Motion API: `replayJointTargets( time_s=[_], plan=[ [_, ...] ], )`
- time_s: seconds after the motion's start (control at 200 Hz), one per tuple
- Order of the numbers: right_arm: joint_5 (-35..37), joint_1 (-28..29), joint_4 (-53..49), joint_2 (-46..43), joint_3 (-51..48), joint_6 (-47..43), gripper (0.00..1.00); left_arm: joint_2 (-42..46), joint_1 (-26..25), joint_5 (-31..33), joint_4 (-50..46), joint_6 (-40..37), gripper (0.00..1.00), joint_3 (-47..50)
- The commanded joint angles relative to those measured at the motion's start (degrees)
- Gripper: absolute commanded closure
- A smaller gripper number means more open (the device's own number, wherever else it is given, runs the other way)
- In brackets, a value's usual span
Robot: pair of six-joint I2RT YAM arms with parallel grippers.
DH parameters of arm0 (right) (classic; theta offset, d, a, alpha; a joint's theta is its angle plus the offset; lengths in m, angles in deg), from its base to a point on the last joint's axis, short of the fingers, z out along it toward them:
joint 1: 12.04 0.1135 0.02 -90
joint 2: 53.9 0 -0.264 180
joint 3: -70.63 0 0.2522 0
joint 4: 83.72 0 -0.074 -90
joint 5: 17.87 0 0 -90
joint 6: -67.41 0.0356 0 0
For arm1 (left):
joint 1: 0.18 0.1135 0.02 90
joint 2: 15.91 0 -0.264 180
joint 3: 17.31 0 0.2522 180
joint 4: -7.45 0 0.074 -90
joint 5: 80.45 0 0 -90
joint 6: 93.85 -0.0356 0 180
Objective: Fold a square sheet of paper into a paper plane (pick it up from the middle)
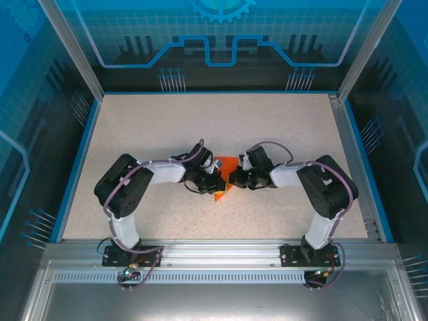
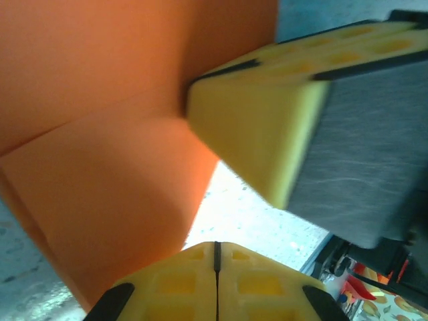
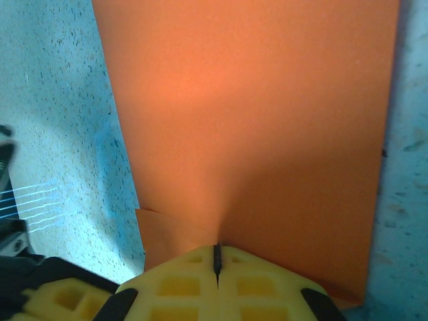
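The thin bright orange square sheet of paper (image 1: 226,165) sits at the centre of the speckled beige tabletop (image 1: 167,127), between the two arms, with one pointed corner toward 6 o'clock in the top view. The right gripper (image 3: 217,249) approaches from 3 o'clock. Its yellow fingers are fully closed on the sheet, and the paper puckers where it leaves the seam between them. The left gripper (image 2: 217,246) approaches from 9 o'clock, and its fingers are also pressed together. The orange paper lies just beside them at 10 o'clock in the left wrist view, but you cannot tell from there whether any of it is caught in the seam. Treat the sheet as almost weightless, limp and easily marked. It sags away from a single pinch, and every hard squeeze is likely to leave a crease that you cannot remove. It already shows a fold line and an overlapping flap. Take hold close to an edge or on an existing fold line, with flat pad contact. Avoid pulling the two grips apart, as the paper may tear at the pinch point.
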Motion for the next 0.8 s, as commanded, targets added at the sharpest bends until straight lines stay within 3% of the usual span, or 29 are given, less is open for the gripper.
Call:
replayJointTargets(
  time_s=[0.0,0.405,0.795],
  plan=[
    [2.04,0.45,-3.04,-0.13,-0.51,0.35,1.0,-1.44,-0.15,-0.39,-1.48,-0.51,0.94,1.57],
    [2.96,0.45,-4.55,0.25,-0.24,-0.38,1.0,1.3,-0.17,3.04,-7.11,-3.51,0.94,7.82],
    [2.84,0.52,-4.5,0.55,-0.07,-0.51,1.0,7.38,0.05,3.59,-7.78,-1.58,0.94,11.55]
  ],
)
